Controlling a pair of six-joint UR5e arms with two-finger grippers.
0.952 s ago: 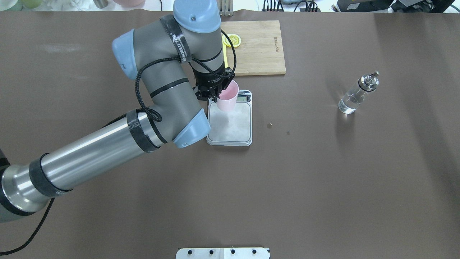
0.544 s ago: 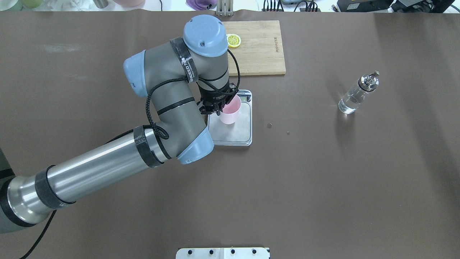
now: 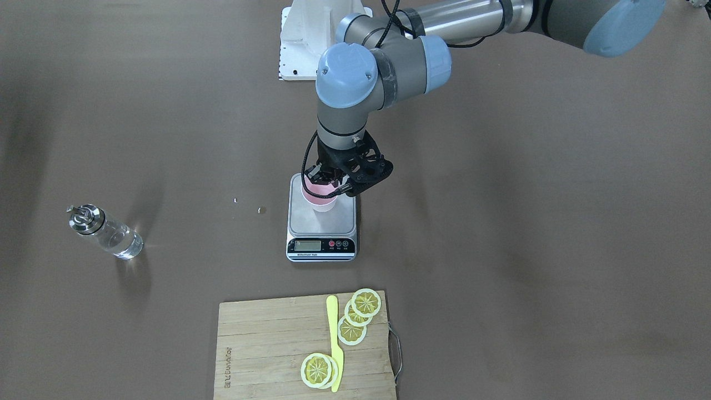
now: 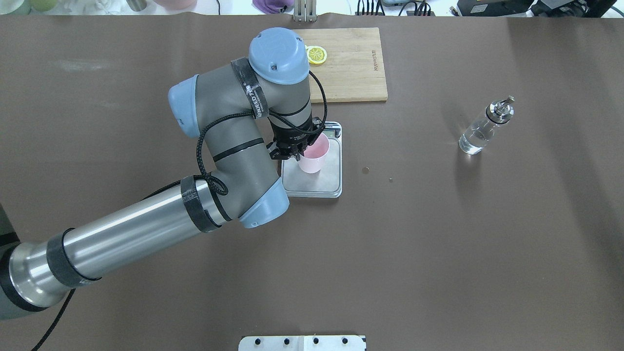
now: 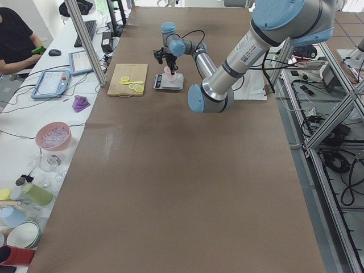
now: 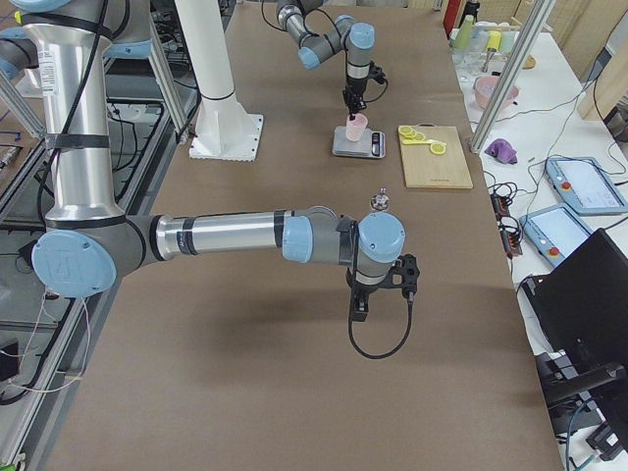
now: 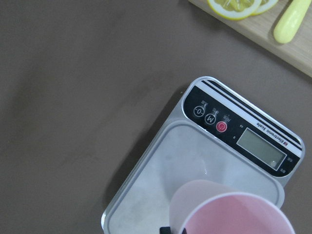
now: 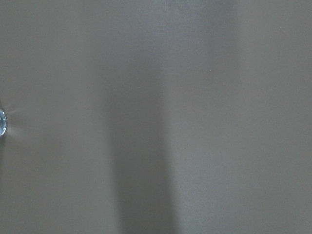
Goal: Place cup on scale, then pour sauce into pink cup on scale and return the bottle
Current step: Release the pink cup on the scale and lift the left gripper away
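My left gripper (image 4: 298,150) is shut on the rim of the pale pink cup (image 4: 312,160), holding it upright over the silver platform of the scale (image 4: 322,184). From the front, the cup (image 3: 319,201) sits at the back half of the scale (image 3: 333,223); I cannot tell whether its base touches. The left wrist view shows the cup (image 7: 234,212) above the platform (image 7: 156,185). The glass bottle (image 4: 482,129) with clear sauce stands alone on the right. My right gripper (image 6: 378,294) hovers over bare table near the bottle (image 6: 378,203); it is open.
A wooden cutting board (image 4: 351,63) lies just beyond the scale, carrying lemon slices (image 3: 364,303) and a yellow knife (image 3: 333,333). Two small specks (image 4: 365,170) lie on the brown table between scale and bottle. A person (image 5: 17,40) sits past the far-left edge.
The left arm has carried the cup from the scale's display end toward the middle of the platform and lower. The bottle has not moved.
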